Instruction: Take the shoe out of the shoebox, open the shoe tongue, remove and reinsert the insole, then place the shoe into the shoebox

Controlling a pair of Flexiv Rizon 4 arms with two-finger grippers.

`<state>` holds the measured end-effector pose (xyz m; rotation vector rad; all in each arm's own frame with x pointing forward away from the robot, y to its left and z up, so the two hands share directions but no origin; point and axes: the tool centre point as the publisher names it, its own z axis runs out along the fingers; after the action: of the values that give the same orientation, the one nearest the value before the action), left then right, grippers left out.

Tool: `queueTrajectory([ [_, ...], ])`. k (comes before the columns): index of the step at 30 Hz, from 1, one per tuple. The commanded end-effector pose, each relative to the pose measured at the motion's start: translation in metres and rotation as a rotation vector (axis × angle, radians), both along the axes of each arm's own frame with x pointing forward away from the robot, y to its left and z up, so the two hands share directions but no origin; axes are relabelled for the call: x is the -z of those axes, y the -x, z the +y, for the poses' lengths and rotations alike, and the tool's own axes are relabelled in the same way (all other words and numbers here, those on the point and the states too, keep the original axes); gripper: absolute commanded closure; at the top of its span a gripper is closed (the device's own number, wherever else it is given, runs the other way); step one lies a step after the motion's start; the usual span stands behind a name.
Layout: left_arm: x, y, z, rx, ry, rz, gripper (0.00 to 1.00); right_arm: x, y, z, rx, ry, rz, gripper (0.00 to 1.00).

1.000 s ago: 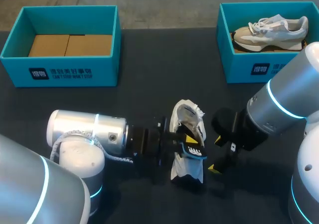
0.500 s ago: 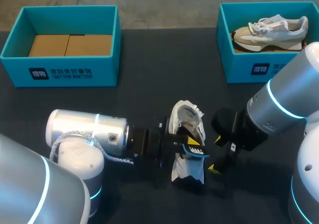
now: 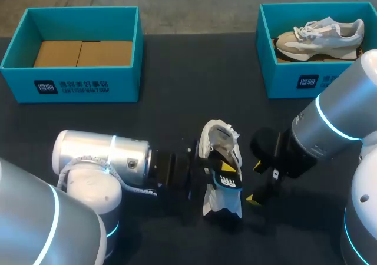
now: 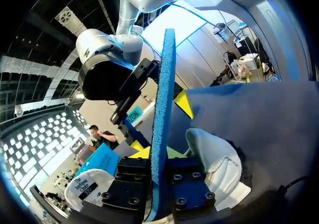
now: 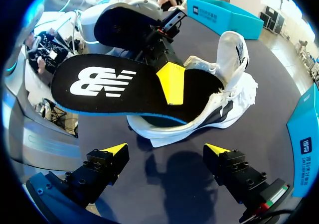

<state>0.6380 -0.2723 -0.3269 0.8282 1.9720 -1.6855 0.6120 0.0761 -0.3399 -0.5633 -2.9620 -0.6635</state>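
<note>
Right wrist view: insole [image 5: 124, 92] is black with a blue edge and a large white logo on its upper face. One end sits inside the white shoe [image 5: 227, 102]; the rest sticks out of the shoe's opening. Left end effector [image 5: 169, 92] is clamped on the insole, with one yellow fingertip [image 5: 171, 82] on the top face and the other finger hidden underneath. Right end effector [image 5: 166, 152] is spread wide and holds nothing, low over the worktop [image 5: 174, 194] just beside the shoe.

Left wrist view: the insole is seen edge-on, so only its blue rim shows and no logo. A small printed tag is on the shoe.

Head view: two teal boxes stand well beyond the shoe, each with black print on its front wall.
- Left-hand shoebox [image 3: 70, 88] shows a cardboard floor.
- Right-hand shoebox [image 3: 294, 79] holds a second shoe [image 3: 321, 35], beige and white.

The white shoe rests on the worktop outside both boxes. Its lower half is hard to tell apart from the insole and fingers.
</note>
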Motion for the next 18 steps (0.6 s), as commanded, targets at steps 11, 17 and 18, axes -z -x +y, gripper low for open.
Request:
queueTrajectory([
  [11,0.017,-0.01,-0.006,-0.026,-0.021,-0.041,1.0,0.0,0.001,0.0,0.002,0.0,-0.002,0.0],
  [17,0.026,-0.021,-0.006,-0.044,-0.046,-0.071,1.0,0.0,0.001,0.0,0.002,0.0,-0.002,0.0],
  [18,0.027,-0.023,-0.006,-0.046,-0.047,-0.071,1.0,0.0,0.001,0.0,0.002,0.0,-0.002,0.0],
])
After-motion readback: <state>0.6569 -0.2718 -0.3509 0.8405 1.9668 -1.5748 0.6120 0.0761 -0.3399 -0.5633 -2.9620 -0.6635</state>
